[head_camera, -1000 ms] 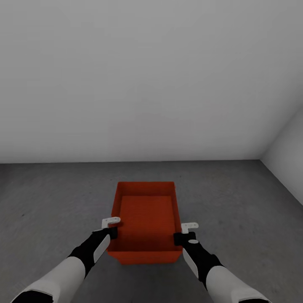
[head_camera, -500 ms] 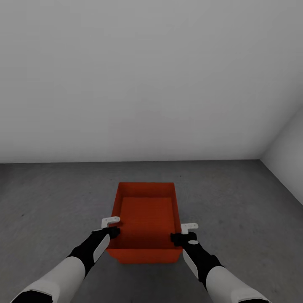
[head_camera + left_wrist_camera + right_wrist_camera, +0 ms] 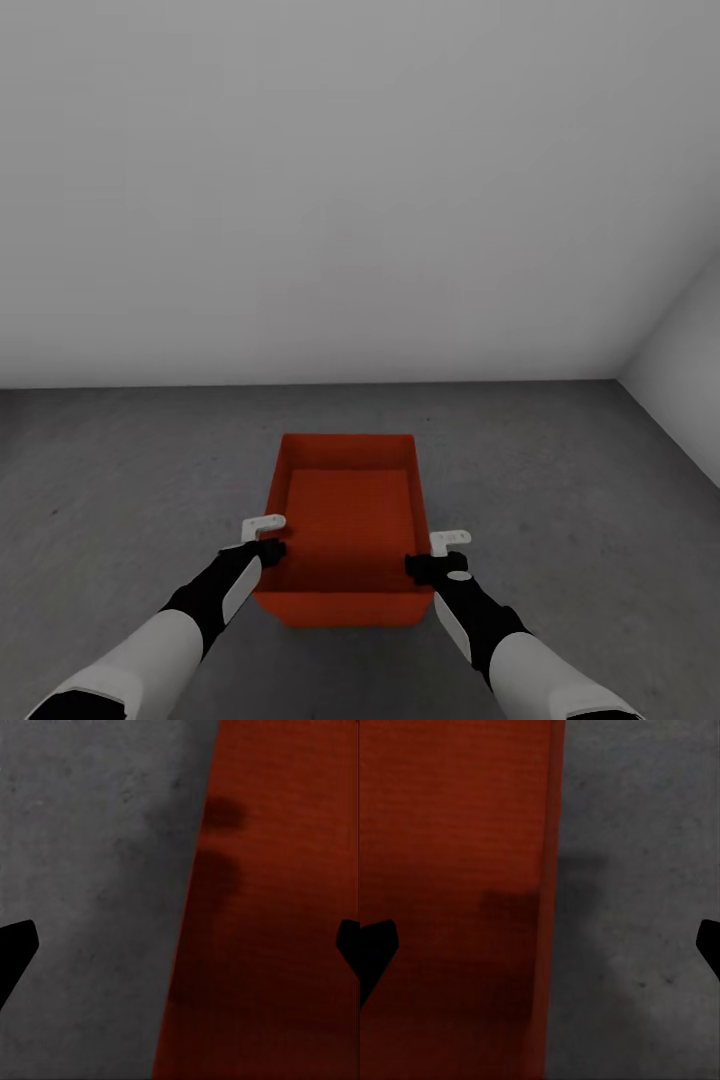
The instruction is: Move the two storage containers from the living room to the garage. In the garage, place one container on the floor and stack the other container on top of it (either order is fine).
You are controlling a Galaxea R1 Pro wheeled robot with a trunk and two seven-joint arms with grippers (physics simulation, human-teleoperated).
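Because the orange-red, open-topped rectangular plastic container [image 3: 346, 520] rests on the dark grey mottled concrete floor [image 3: 120, 470] near the plain white wall [image 3: 350, 200], placement appears complete. The left gripper [image 3: 270, 535] and right gripper [image 3: 443, 552] each straddle a side wall, fingers spread and apart from the plastic in both wrist views. Risk: lifting the arms off-vertical could catch a rim and drag or tip the container. The second container is not identifiable; whether two nested bins stand here cannot be determined.
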